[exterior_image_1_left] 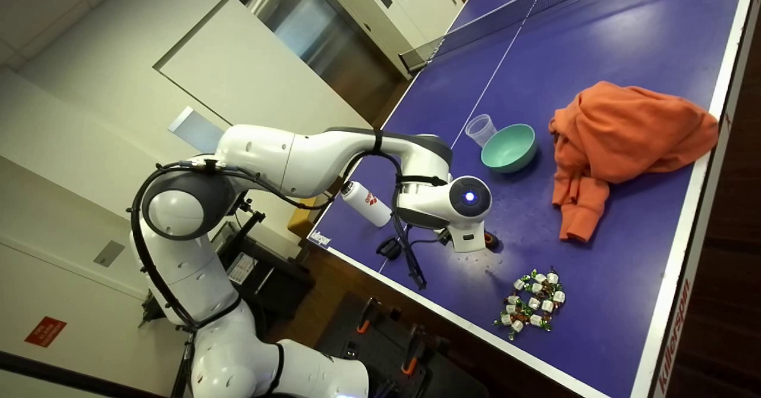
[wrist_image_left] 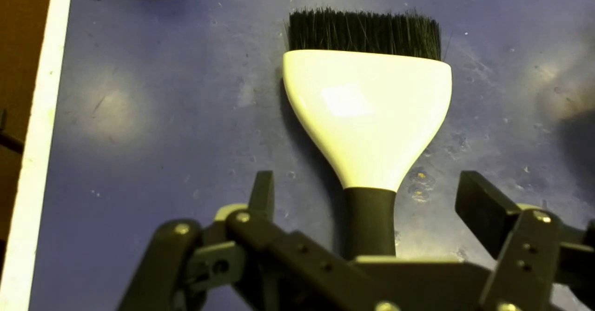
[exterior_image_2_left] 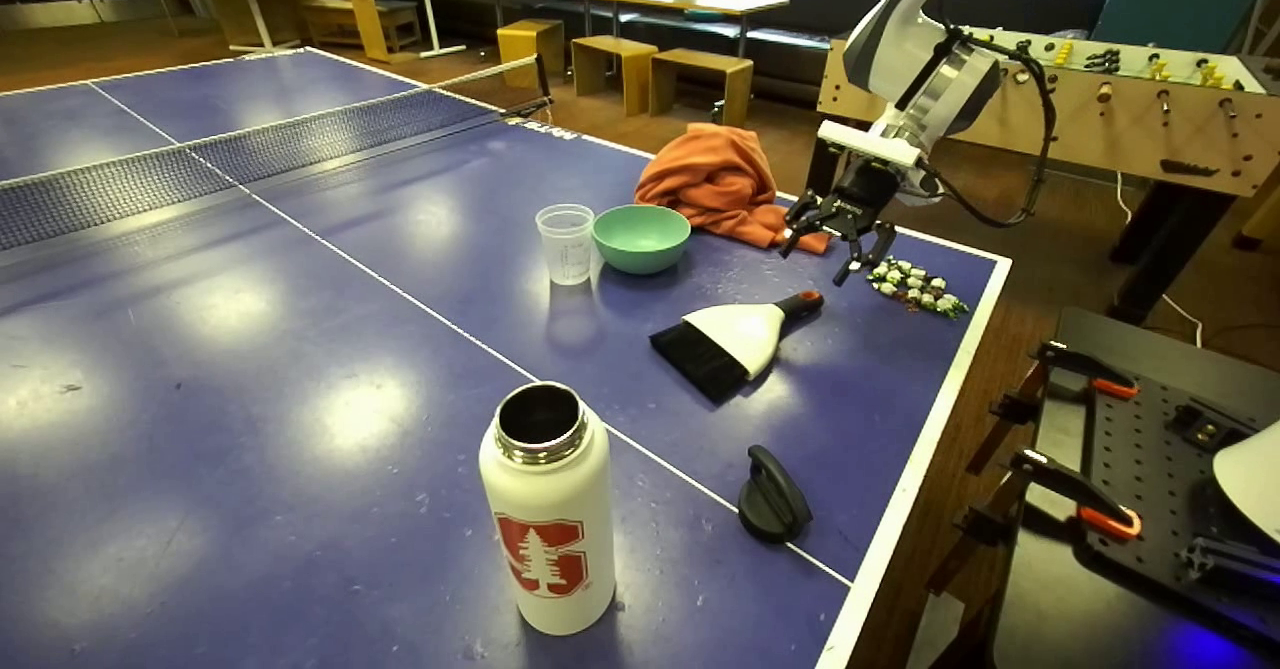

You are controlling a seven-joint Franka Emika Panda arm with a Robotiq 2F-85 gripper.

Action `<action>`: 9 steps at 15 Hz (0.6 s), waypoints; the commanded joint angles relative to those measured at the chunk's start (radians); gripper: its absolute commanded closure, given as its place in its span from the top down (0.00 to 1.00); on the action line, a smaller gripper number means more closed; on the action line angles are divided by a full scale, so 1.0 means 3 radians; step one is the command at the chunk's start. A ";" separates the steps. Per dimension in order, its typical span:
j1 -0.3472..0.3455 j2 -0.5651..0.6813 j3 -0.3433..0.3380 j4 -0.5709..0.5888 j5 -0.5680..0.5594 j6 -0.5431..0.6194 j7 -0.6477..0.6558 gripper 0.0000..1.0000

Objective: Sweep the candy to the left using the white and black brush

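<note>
Fingers (wrist_image_left: 262, 195) spread wide and holding nothing, the gripper (exterior_image_2_left: 815, 262) hangs above the white and black brush (wrist_image_left: 369, 111), which lies flat on the blue table (exterior_image_2_left: 850, 419). What the coming move turns on is the lie of the black handle (wrist_image_left: 370, 218): in the wrist view it shows through the gap between the two fingers, close to midway, with the brush's long axis running from near to far, roughly square to the line that joins the fingertips. The bristles (wrist_image_left: 365, 34) are at the far end, clear of the fingers. So the arm (exterior_image_1_left: 321, 160) (there is only the one, and no choice to make) should need little or no turn; a descent, then closing from left and right across the handle's narrow width, looks like the next step. How far it has to come down I cannot tell exactly, though in an exterior view the fingertips look clear of the handle.

The candy (exterior_image_2_left: 915, 286), a loose cluster of small wrapped pieces, lies apart from the brush, to the right of its handle in both exterior views and near the table's edge. The bristles face away from it. I judge, then, that the sweep itself has not begun, and that the brush, once gripped, will have to be carried to the right side of the candy before it can push anything left.
</note>
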 commanded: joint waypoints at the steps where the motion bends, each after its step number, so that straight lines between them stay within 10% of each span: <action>1: -0.0132 0.0236 0.0063 0.0192 0.0132 -0.0177 -0.0154 1.00; 9: -0.0282 0.0622 0.0115 0.0431 0.0407 -0.0421 -0.0497 1.00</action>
